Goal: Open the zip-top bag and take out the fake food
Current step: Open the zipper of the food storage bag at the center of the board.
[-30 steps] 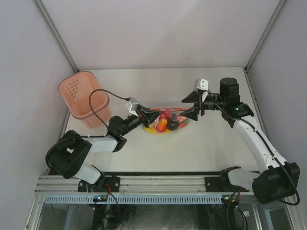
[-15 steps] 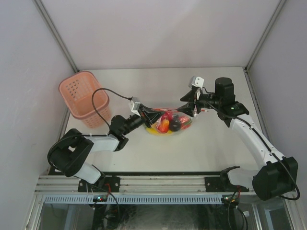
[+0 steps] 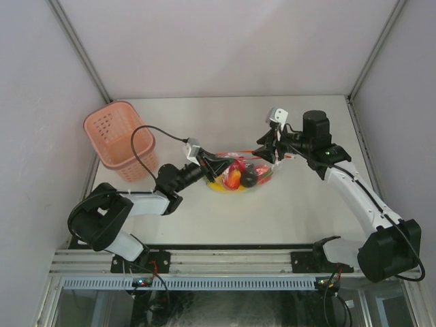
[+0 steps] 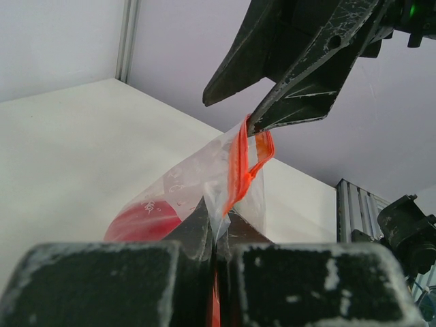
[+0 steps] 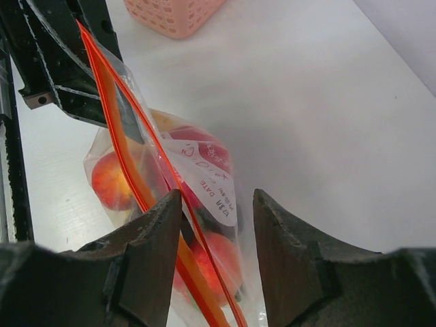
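The white table (image 3: 293,211) fills the floor of the enclosure, and the two arms reach over it toward each other from the near edge. A pink perforated basket (image 3: 117,139) stands at the table's far left, well apart from everything else. Near the middle, the zip-top bag (image 3: 240,178) is strung up between the two grippers, its belly sagging to the tabletop and its red-orange zipper strip (image 5: 116,126) running along the upper edge. The fake food (image 3: 232,178) sits inside the bag: red, orange and yellow round pieces and one dark piece (whether that one is the eggplant cannot be told). The left gripper (image 4: 214,228) is clamped fully closed on the bag's left top corner, with clear plastic pinched between its fingers. The right gripper (image 5: 216,204) is partly open at the bag's right end, its jaws standing on either side of the zipper strip with a gap showing between them, so nothing is firmly gripped there.
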